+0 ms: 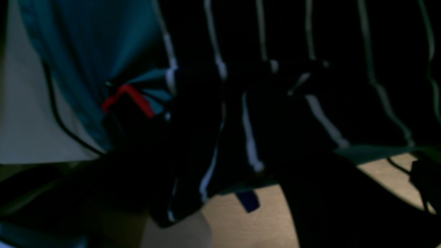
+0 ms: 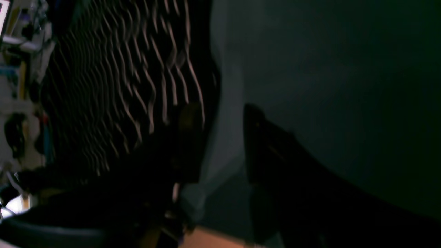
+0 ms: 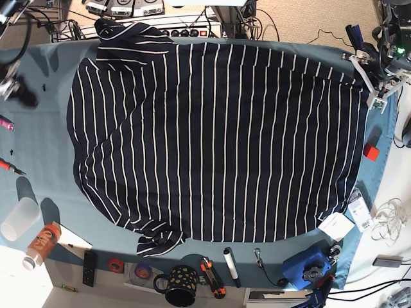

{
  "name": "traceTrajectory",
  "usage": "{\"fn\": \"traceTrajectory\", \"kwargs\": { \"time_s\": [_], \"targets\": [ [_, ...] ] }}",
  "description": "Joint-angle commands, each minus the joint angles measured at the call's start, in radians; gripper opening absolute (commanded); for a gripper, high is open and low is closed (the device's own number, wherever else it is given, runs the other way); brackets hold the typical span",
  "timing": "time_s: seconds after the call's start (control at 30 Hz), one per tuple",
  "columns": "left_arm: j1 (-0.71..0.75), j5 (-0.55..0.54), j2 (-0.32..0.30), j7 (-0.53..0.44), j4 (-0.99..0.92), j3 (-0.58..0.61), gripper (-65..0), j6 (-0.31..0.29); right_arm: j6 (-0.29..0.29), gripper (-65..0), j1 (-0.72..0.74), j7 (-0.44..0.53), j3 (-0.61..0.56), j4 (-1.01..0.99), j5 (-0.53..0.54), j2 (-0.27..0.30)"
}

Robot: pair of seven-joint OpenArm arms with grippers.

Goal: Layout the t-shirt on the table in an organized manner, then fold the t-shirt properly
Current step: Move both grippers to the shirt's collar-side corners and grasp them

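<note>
The dark t-shirt [image 3: 212, 141] with thin white stripes lies spread flat over the teal table [image 3: 38, 147], collar end to the left, hem to the right. My left gripper [image 3: 369, 90] is at the hem's far right corner. In the left wrist view its dark fingers stand apart, with bunched t-shirt [image 1: 344, 51] fabric between them at the left gripper [image 1: 206, 113]; teal table [image 1: 86, 44] shows at upper left. My right gripper [image 3: 11, 86] is near the table's left edge. In the right wrist view the right gripper [image 2: 220, 137] is open, with bare table [image 2: 327, 69] in the gap and the t-shirt [image 2: 113, 86] beside it.
A red block [image 3: 370, 152] and paper tags [image 3: 337, 226] lie right of the hem. Along the front edge stand a dark mug [image 3: 176, 285], a marker [image 3: 230, 263], a remote [image 3: 90, 268] and a blue device [image 3: 307, 266]. A clear cup [image 3: 18, 218] and an orange can [image 3: 42, 242] sit front left.
</note>
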Motion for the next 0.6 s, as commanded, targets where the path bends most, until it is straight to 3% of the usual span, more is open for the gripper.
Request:
{"fn": "traceTrajectory", "kwargs": {
  "time_s": [0.0,0.33,0.57],
  "targets": [
    [-0.007,0.000,-0.033,-0.014,0.015,-0.009,-37.5,0.003,0.001,-44.6,-0.020,0.015,0.009,0.021,0.025,0.026],
    [-0.108,-0.003,-0.129,-0.012,0.015,-0.009,-37.5,0.003,0.001,-44.6,-0.206,0.015,-0.100,0.308,0.019,-0.014],
    [-0.116,-0.048,-0.137,0.031,0.014,-0.008,-37.5,0.003,0.001,-44.6,-0.232,0.015,-0.153,0.360,-0.134,-0.103]
  ]
}}
